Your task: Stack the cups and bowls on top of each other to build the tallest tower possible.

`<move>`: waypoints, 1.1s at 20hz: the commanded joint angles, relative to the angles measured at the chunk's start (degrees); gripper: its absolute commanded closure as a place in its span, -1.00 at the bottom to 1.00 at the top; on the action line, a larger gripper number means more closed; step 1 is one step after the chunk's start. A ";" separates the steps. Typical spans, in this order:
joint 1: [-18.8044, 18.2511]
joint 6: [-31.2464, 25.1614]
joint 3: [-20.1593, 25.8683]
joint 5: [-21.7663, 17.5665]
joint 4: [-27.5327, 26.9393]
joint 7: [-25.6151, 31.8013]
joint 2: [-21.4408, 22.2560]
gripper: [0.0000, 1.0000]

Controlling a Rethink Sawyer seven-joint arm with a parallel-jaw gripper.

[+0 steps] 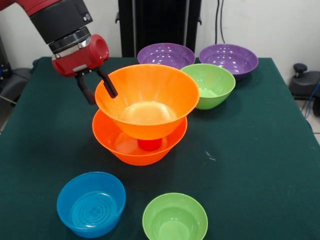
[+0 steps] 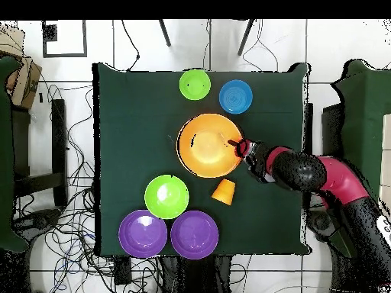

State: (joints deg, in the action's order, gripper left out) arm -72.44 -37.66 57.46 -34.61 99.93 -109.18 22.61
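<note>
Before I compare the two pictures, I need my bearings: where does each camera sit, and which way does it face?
Front view: sits at a side of the table, faces across it, robot on the left; shows the red and black arm and its tool at the top orange bowl.
Overhead view: sits above, looks straight down on the table; arm enters from the right.
Both show the tool at the orange bowl's rim, plus the purple bowls, turned half round.

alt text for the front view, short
The gripper is open at the rim of an orange bowl resting on a red cup inside a second orange bowl. Around them sit two purple, two green and one blue bowl.
</note>
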 commanded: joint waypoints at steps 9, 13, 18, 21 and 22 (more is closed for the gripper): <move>-0.80 -8.17 3.86 4.07 5.20 9.53 15.01 -1.00; -1.33 -9.48 4.46 6.33 5.96 9.50 16.30 -1.00; -1.00 -10.25 3.69 6.12 3.21 12.59 15.30 -1.00; 0.74 -9.43 1.17 2.69 -1.21 15.55 11.81 -1.00; 1.35 -9.07 0.55 1.66 -2.35 15.90 11.14 -1.00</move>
State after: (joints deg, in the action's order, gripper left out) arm -74.47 -41.27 61.12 -27.78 101.71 -109.18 36.75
